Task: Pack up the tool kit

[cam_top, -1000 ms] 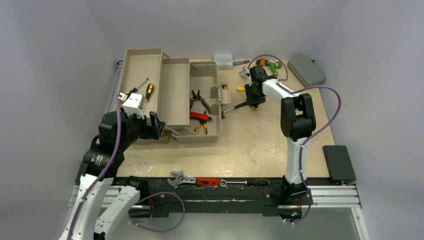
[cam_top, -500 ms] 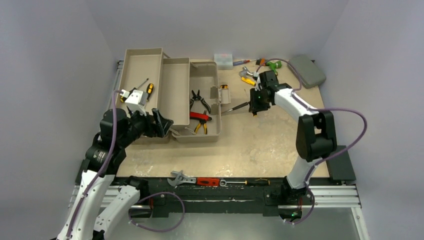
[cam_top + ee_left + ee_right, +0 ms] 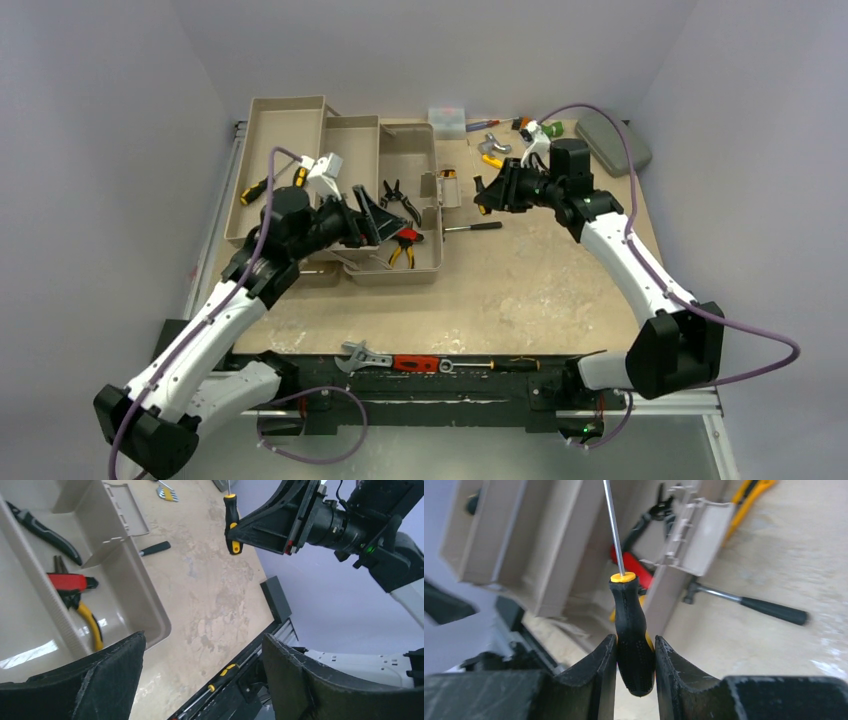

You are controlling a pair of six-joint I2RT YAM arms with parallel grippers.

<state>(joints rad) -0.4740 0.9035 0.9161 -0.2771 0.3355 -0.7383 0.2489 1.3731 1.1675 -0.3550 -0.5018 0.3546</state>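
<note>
Clamping a black-and-yellow screwdriver (image 3: 630, 630) between the fingers (image 3: 594, 675) of the right gripper (image 3: 635, 642) (shaft pointing out past the fingertips); holding the left gripper (image 3: 202, 645) spread wide, empty, the toolbox (image 3: 125, 595) just beyond its fingertips.

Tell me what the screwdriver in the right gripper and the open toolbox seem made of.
Screwdriver: handle looks like moulded plastic or rubber, matte black with a dotted grip texture and yellow collar; shaft thin, bright, reflective, likely steel. Toolbox: probably hard plastic, tan, smooth, slightly glossy, judging by moulded walls and light reflections on its floor.
</note>
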